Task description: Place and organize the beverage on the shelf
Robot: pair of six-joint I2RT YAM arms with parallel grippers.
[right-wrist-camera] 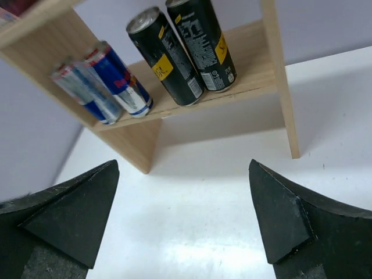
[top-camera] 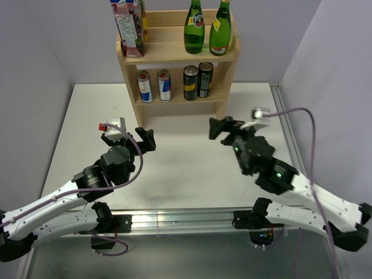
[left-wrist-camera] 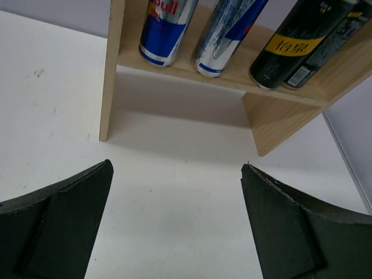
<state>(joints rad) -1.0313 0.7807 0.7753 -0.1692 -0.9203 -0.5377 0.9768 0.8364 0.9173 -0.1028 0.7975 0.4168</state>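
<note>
Soft, even light falls from above, and all my views are bright. The shelf [left-wrist-camera: 110, 75] throws a pale, blurred shadow onto the table [left-wrist-camera: 52, 116] under its lower board. A milky sheen glazes the table in my right wrist view, where my right gripper [right-wrist-camera: 183, 165] shows as dark, near-featureless wedges.

Pretty clearly a robotics lab test cell, not a shop or anybody's kitchen. The white table [top-camera: 192, 174] is boxed in on three sides by plain blank panels [top-camera: 35, 58]. Along its near edge runs an aluminium rail [top-camera: 186, 218] with two white-and-black robot arms bolted to it, the left arm [top-camera: 52, 206] and the right arm [top-camera: 317, 200], with loose purple cables [top-camera: 313, 145] looping off them. The only shop-ish thing is the small wooden shelf [top-camera: 165, 49] at the table's far edge, with a few cans [top-camera: 164, 85] and green bottles [top-camera: 195, 29] on it. Looks like a mock-up display.
</note>
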